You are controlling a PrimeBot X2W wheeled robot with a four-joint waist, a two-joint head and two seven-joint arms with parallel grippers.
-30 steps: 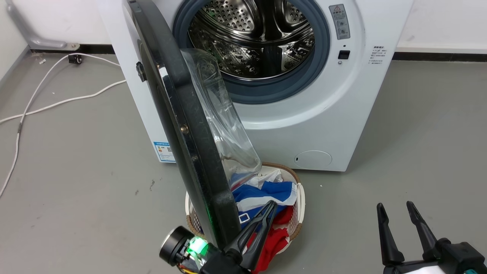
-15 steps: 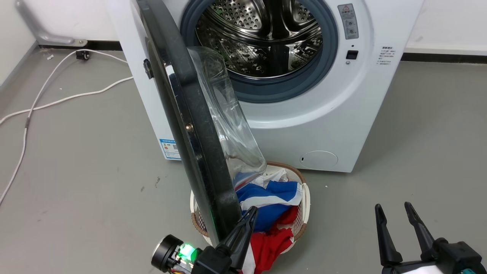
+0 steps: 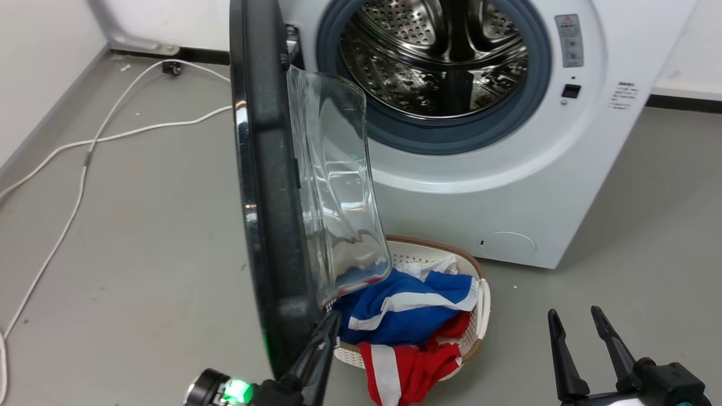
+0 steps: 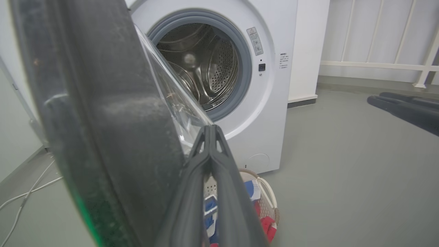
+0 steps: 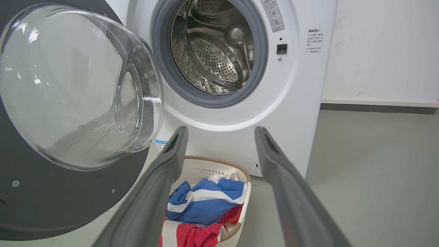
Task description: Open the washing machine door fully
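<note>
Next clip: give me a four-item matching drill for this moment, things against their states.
1. washing machine door
2. left gripper
3. right gripper
4. laundry basket

A. jaws apart, empty
B. on the floor, holding blue and red cloth
C. swung out from the machine
D. jaws together, by the door's lower edge

Pairs: 1-C; 2-D; 3-A; 4-B

Basket (image 3: 412, 255) sits before the machine (image 3: 507, 192), right of the door (image 3: 271, 197).

The left tool (image 3: 331, 322) closed tight, low left; the right tool (image 3: 572, 317) agape, low right.
</note>
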